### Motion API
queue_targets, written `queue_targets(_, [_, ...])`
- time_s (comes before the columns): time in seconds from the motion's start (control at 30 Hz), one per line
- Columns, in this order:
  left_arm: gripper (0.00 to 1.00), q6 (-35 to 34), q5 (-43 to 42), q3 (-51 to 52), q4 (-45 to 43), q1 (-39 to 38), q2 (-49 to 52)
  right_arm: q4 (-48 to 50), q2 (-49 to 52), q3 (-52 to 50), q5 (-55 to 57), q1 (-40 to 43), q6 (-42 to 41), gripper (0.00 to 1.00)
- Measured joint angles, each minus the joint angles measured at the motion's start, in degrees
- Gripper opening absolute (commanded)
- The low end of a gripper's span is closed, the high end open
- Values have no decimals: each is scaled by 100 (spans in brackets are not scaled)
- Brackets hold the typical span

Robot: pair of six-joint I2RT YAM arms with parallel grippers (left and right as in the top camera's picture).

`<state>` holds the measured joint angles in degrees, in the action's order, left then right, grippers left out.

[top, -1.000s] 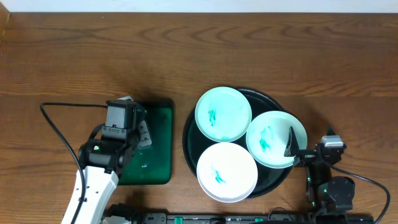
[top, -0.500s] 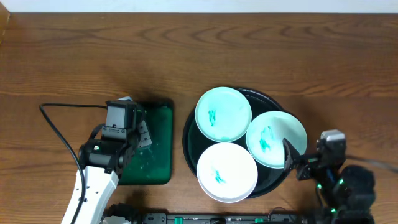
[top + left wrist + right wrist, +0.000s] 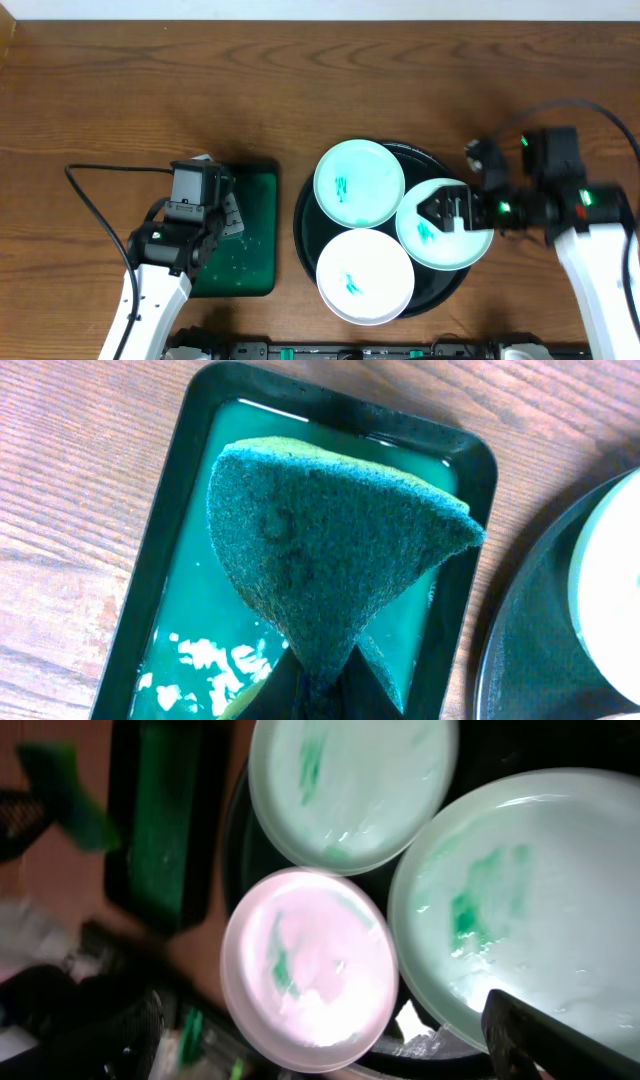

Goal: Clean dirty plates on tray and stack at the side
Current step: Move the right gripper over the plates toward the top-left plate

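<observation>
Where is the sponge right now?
In the left wrist view, the sponge hangs pinched in the left claw over the green tray, on the table's left side beside the black tray.

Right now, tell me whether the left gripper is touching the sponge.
Touching. The left wrist view shows the left gripper pinching the narrow end of the green sponge, which fans out over the green tray.

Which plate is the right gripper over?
The plate at the tray's right side: the right gripper hangs above it, while the rear plate and the front plate lie uncovered.
</observation>
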<state>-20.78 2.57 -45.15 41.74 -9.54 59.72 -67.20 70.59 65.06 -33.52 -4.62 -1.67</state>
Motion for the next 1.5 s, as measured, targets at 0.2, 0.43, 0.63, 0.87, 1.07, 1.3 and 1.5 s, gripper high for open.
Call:
queue_targets(0.2, [7, 0, 0, 0, -2, 0, 94, 155, 1156, 442, -129, -234, 367, 99])
queue_targets(0.43, [7, 0, 0, 0, 2, 0, 94, 588, 1790, 442, -166, -240, 789, 99])
queue_targets(0.63, [7, 0, 0, 0, 0, 0, 94, 1084, 1799, 442, -299, -243, 929, 99])
queue_targets(0.87, [7, 0, 0, 0, 0, 0, 94, 1351, 1993, 450, -538, -269, 538, 87])
queue_targets(1.07, [7, 0, 0, 0, 0, 0, 94, 1663, 2562, 450, -667, -269, 345, 75])
queue_targets(1.3, [8, 0, 0, 0, 9, 0, 94, 1792, 2752, 450, -671, -269, 529, 85])
queue_targets(1.5, [7, 0, 0, 0, 33, 0, 94, 2059, 2752, 450, -483, -269, 568, 84])
